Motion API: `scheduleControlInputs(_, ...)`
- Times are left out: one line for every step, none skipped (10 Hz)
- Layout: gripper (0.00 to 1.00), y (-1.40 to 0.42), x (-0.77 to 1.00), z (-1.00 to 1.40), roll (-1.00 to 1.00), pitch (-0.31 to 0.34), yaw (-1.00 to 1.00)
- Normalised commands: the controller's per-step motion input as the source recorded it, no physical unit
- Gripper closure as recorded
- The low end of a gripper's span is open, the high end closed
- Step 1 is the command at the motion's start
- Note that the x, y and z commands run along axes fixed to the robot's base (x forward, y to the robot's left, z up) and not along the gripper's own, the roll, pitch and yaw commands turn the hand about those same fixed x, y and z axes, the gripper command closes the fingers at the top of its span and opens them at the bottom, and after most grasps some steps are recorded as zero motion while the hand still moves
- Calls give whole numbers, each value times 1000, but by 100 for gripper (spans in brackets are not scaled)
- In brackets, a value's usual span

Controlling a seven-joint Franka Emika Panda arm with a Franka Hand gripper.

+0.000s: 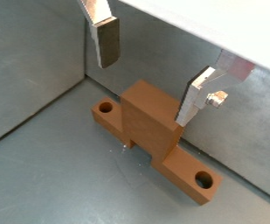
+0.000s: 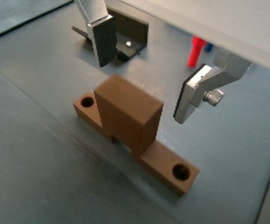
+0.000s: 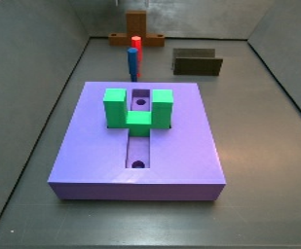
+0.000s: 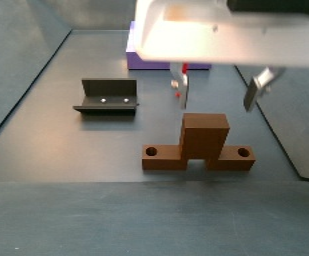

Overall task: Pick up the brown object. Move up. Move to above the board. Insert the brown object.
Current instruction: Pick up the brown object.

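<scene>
- Because the brown object [image 4: 196, 145], an orange-brown block with an upright post on a crosspiece holed at both ends, stood free on the grey floor, nothing had gripped it yet.
- The gripper [image 1: 155, 68] hung just above it, silver plate fingers [image 1: 107, 41] spread wide, one to each side of the post, apparently lined up for a descent.
- Behind, the dark L-shaped fixture [image 4: 107, 97] and the slim blue and red pegs [image 3: 134, 56] stood apart.
- Farthest, the lavender board [image 3: 88, 156] with its green U-shaped block [image 3: 137, 109] waited, groove bare for the insertion.
</scene>
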Motion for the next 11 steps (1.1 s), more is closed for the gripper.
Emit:
scheduleControlInputs(0,231,137,-223,-194,-150,0)
scheduleControlInputs(0,331,234,-231,-239,-109,0)
scheduleControlInputs(0,360,451,-174,-274,-67,0)
scheduleControlInputs(0,146,363,-166,-244,-90,0)
scheduleControlInputs(0,3,51,-217,-147,-111,-51)
scheduleControlInputs(0,0,-89,-209,-69,-101,-83)
scheduleControlInputs(0,0,-140,-117,-31,-87,0)
scheduleControlInputs(0,-46,0,-57,0,-3,0)
scheduleControlInputs(0,-49,0,-43,0,-17,0)
scheduleControlInputs(0,-23,0,-80,-1,-9,0)
scheduleControlInputs(0,-149,0,-111,0,0,14)
